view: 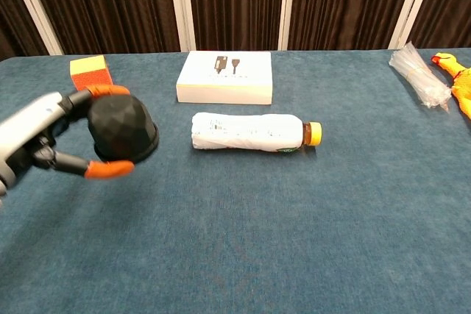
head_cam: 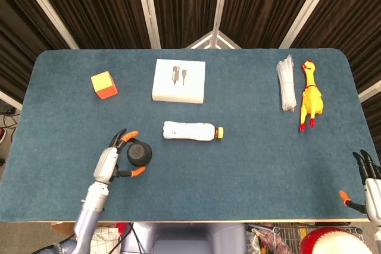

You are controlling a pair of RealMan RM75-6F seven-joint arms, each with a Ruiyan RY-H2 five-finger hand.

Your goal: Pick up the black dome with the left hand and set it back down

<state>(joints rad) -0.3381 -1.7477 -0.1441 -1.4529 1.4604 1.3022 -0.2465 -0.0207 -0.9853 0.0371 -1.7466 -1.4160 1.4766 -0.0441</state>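
- The faceted matte black dome point(view: 122, 129) is off the blue felt table point(view: 309, 240), gripped between orange-tipped fingers point(view: 109, 169) of the left hand point(view: 40, 137).
- The white plastic bottle with a yellow cap point(view: 254, 133) lies on its side to its right.
- The orange foam cube point(head_cam: 103, 84) and flat white box point(head_cam: 178, 81) sit behind.
- The right hand point(head_cam: 368, 185) is held above the table's near right edge, fingers apart, holding nothing.

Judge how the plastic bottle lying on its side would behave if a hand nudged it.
The bottle lies on its side and looks round, so it would probably roll. Its white wrap looks crinkled, suggesting thin walls that may give under a squeeze. Whether it is full, and so heavy, cannot be told.
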